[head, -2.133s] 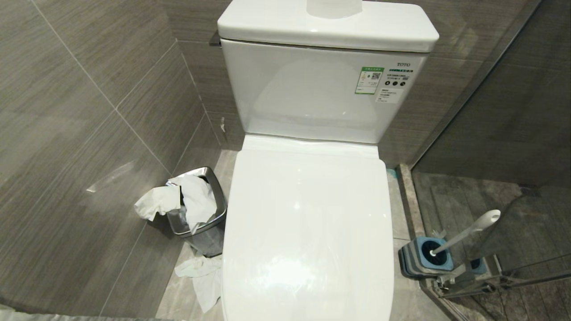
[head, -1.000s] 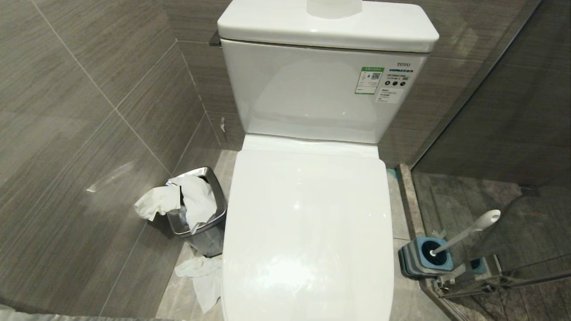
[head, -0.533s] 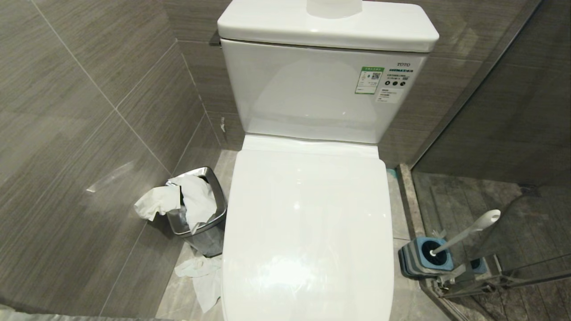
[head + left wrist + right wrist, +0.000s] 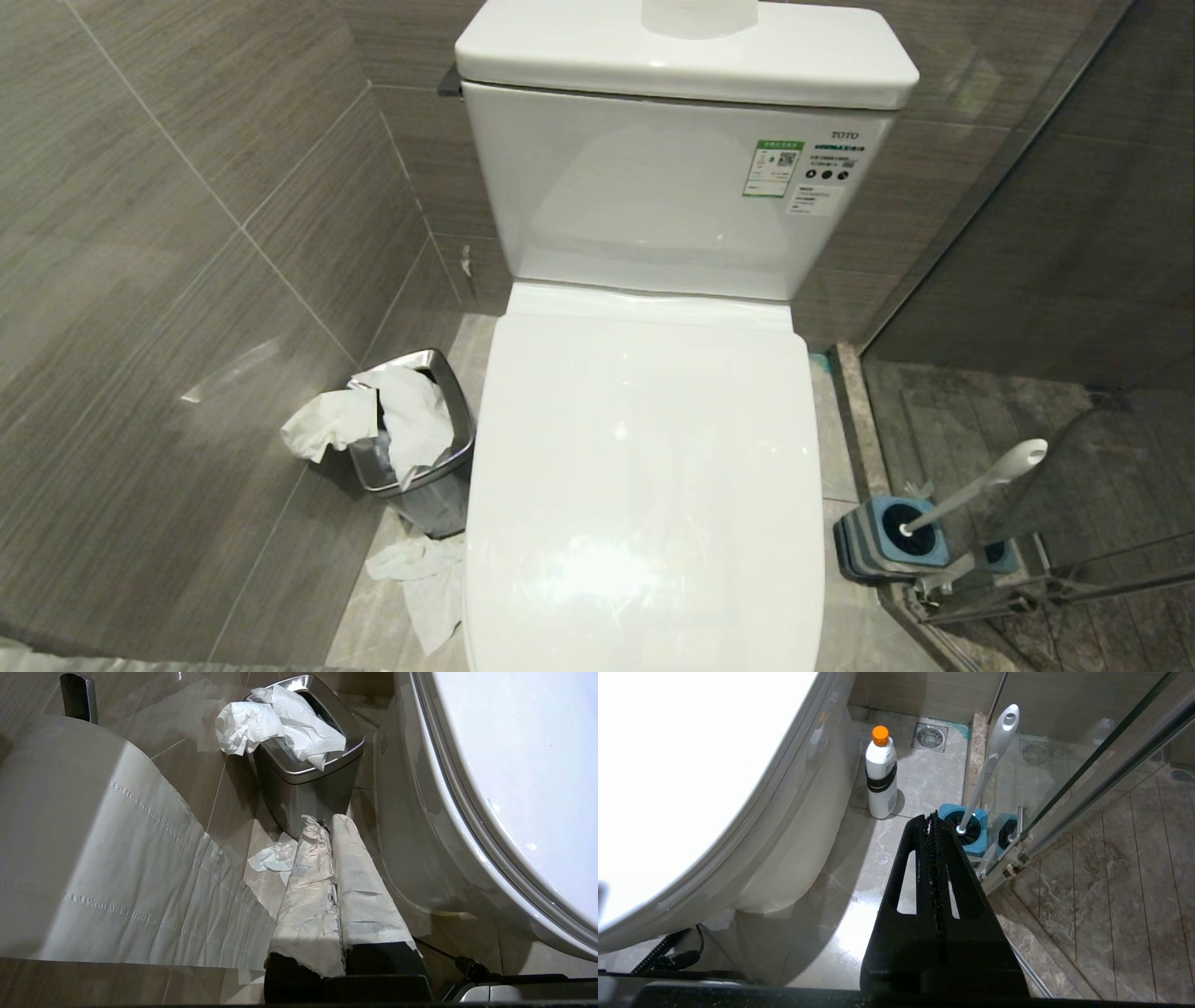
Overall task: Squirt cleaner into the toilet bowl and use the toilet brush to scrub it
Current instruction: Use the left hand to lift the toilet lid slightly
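Right gripper (image 4: 933,817): hanging low beside the toilet, fingers pressed together, gripping nothing.
Toilet brush (image 4: 989,760): standing just beyond the right gripper's fingertips, apart from them, on the floor at the toilet's right.
Brush direction: handle rising out of the holder (image 4: 971,833) at a slant, its rounded end leaning up and away from the toilet toward the glass door (image 4: 1101,760); bristle head sitting down in the holder.
Bottle (image 4: 881,772): standing upright on the floor, white with an orange cap, between the toilet base and the holder.
Left gripper (image 4: 329,823): hanging low on the toilet's left, fingers wrapped in white paper and clenched together, empty.
Waste bin (image 4: 306,777): sitting just past the left fingertips, stuffed with crumpled tissue (image 4: 280,725).
Toilet bowl (image 4: 644,485): lying between the two arms, its lid down and covering the bowl.
Paper roll (image 4: 79,849): hanging close beside the left gripper.
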`<state>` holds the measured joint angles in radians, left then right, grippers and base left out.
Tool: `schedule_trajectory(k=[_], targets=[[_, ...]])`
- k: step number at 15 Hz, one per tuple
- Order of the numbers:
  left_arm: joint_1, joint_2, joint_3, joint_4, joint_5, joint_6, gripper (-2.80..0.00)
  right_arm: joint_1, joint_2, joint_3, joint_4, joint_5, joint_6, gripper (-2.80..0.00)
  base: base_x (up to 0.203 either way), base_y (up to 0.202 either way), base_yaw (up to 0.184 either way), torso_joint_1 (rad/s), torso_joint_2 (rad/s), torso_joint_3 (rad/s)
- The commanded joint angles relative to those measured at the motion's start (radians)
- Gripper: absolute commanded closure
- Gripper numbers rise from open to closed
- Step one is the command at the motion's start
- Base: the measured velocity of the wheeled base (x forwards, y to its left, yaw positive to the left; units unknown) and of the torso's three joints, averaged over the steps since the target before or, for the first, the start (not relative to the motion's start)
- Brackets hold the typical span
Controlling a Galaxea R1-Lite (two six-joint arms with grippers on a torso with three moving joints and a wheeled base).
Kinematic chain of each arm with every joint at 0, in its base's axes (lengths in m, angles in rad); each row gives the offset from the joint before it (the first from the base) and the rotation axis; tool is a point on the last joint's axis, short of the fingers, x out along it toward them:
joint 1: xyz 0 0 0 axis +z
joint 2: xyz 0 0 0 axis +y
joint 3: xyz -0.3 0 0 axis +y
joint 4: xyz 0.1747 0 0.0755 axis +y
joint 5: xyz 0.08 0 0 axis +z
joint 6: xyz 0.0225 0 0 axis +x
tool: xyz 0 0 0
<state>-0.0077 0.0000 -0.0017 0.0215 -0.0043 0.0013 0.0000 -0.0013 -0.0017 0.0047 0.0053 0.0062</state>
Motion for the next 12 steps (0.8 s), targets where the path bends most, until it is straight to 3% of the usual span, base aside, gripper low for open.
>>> schedule_trajectory(k=[1,10,12], targets=[[0.0,0.002,0.0,0.0,0.0,0.0,0.0,0.0,0.001,0.0,0.0,0.001,0.0,0.0,0.0,0.0,0.0,0.0,0.0,0.0],[0.0,0.002,0.0,0.0,-0.001,0.011,0.0,0.0,0.001,0.0,0.0,0.002,-0.002,0.0,0.0,0.0,0.0,0.0,0.0,0.0],[0.0,0.002,0.0,0.0,-0.011,0.054,0.0,0.0,0.001,0.0,0.0,0.002,-0.002,0.0,0.0,0.0,0.0,0.0,0.0,0.0]])
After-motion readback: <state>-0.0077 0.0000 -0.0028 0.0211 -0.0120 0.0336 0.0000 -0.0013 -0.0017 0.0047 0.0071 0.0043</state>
